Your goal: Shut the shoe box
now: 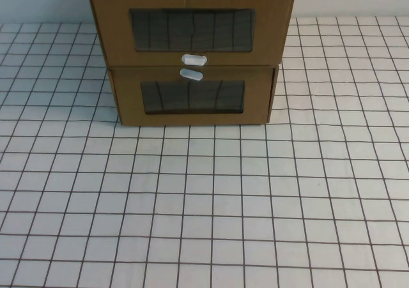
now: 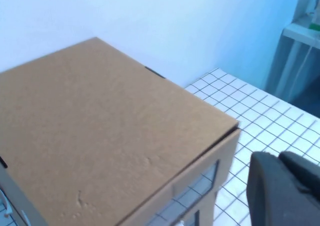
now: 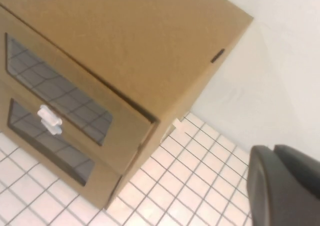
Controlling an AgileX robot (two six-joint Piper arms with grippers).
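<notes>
Bench: a white surface with a black grid (image 1: 211, 205) filled the near part of the high view, with nothing standing on it there.

Left tool: a dark rounded part of the left tool (image 2: 280, 191) showed only in the left wrist view, raised above the bench well clear of the upper box's front corner, touching nothing; whether its fingers stood wide or narrow could not be told.

Right tool: a dark part of the right tool (image 3: 285, 186) showed only in the right wrist view, held above the bench off the stack's side, apart from the cardboard; its opening could not be told.

Lower box: a brown cardboard box with a clear rectangular window and a small white tab above that window (image 1: 192, 96) stood on the bench toward the far side, its front facing the robot.

Shoe box: the brown cardboard drawer-style box with a clear window and a white pull tab at its front's lower edge (image 1: 192, 29) sat stacked directly on the lower box, its front overhanging the front beneath.

Tabs: the two white tabs lay just beside each other at the seam.

Wall: a plain pale wall (image 3: 270, 70) rose behind the stack.
</notes>
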